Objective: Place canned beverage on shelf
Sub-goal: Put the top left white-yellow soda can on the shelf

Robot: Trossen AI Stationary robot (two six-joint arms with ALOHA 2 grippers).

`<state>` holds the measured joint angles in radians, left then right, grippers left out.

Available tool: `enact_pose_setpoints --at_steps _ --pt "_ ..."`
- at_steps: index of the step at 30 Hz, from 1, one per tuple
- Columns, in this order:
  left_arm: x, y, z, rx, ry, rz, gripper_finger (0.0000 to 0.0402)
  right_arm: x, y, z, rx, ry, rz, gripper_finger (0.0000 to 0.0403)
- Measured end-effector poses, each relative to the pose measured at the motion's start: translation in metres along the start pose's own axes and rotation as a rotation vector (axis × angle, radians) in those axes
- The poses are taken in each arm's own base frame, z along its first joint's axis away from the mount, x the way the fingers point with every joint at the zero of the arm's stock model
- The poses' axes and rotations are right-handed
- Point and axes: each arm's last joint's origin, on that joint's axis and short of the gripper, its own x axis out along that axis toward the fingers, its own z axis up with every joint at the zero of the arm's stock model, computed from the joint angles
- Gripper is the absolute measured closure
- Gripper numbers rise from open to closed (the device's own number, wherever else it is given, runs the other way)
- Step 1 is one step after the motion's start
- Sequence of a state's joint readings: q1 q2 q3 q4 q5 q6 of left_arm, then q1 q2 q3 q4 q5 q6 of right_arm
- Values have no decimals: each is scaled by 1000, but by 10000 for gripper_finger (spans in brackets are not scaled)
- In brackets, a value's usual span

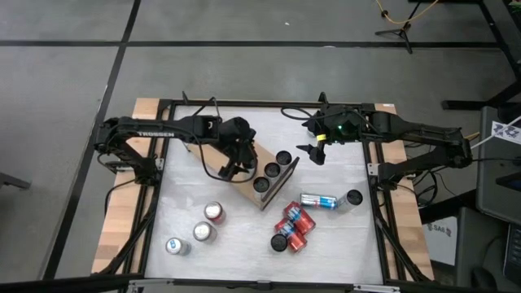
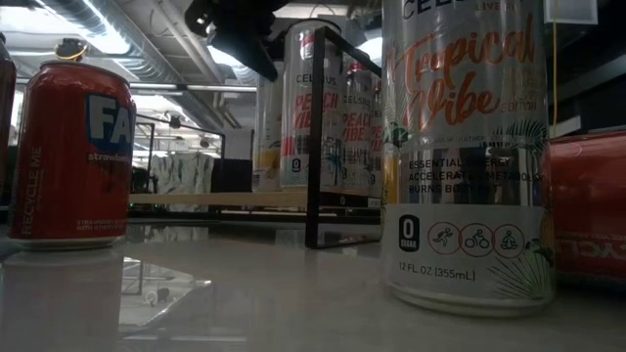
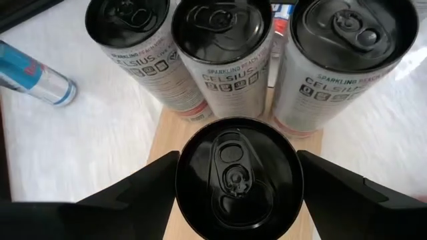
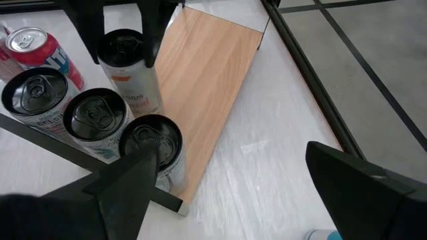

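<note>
**Fourth can standing on shelf, left jaws parted around it**

The left gripper (image 3: 237, 193) straddles a black-topped Celsius can (image 3: 237, 177) upright on the wooden shelf (image 4: 207, 87), fingers apart, flanking its sides. Three more Celsius cans (image 3: 220, 50) stand in a row just beside it. The right gripper (image 4: 233, 193) hovers nearby, open and empty.

You are getting even overhead light on the white tabletop (image 1: 244, 232), with soft shadows. In the low view, ceiling lights (image 2: 103, 39) are glaring behind the cans and the nearest can (image 2: 465, 147) is looming, stretched and slightly soft.
</note>
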<state>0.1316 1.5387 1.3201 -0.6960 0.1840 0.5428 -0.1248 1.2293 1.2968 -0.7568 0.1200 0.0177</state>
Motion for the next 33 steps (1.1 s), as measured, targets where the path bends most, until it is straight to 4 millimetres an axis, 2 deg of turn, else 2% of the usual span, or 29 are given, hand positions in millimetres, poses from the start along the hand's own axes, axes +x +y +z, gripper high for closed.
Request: enact_pose_setpoints --at_steps 13,25,33 --pt "1 2 1 -50 11 56 117 0 0 0 0 0 0 29" --pt "0 6 3 -289 3 153 117 0 0 0 0 0 1 29" --pt "0 7 2 -293 15 182 117 0 0 0 0 0 1 29"
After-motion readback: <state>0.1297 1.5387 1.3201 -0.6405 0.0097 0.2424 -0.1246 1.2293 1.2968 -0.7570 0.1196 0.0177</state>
